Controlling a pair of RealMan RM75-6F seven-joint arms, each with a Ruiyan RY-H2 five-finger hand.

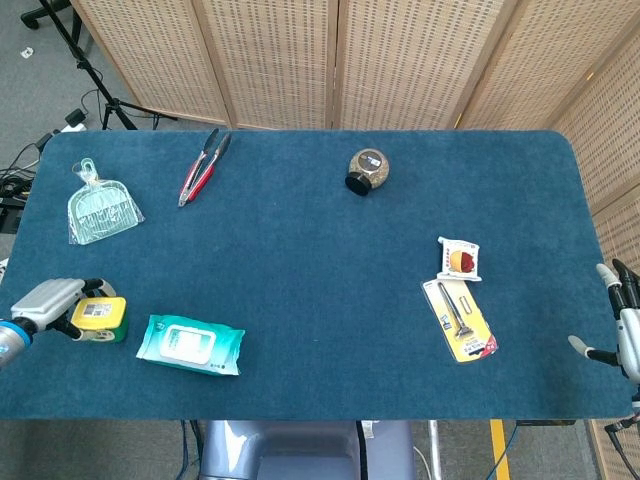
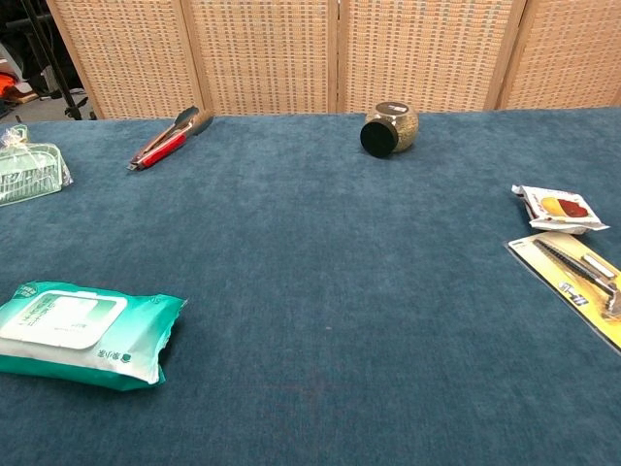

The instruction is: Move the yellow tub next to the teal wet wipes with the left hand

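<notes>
Tub placement: yellow tub (image 1: 98, 317) is held at 9 o'clock of teal wet wipes (image 1: 190, 344), near it. Left robot hand (image 1: 45, 302) grips tub; right robot hand (image 1: 622, 318) open, idle.

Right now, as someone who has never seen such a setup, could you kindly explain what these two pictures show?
Both come from the robot's own cameras: one on its head looking down, one on its chest looking across the blue table. The robot has two arms ending in fingered hands. In the head view its left hand is at the yellow tub, beside the teal wet wipes; it grips the tub. The right hand holds nothing, fingers apart. Also there: tongs, a green dustpan, a jar, a snack packet and a packaged razor.
</notes>
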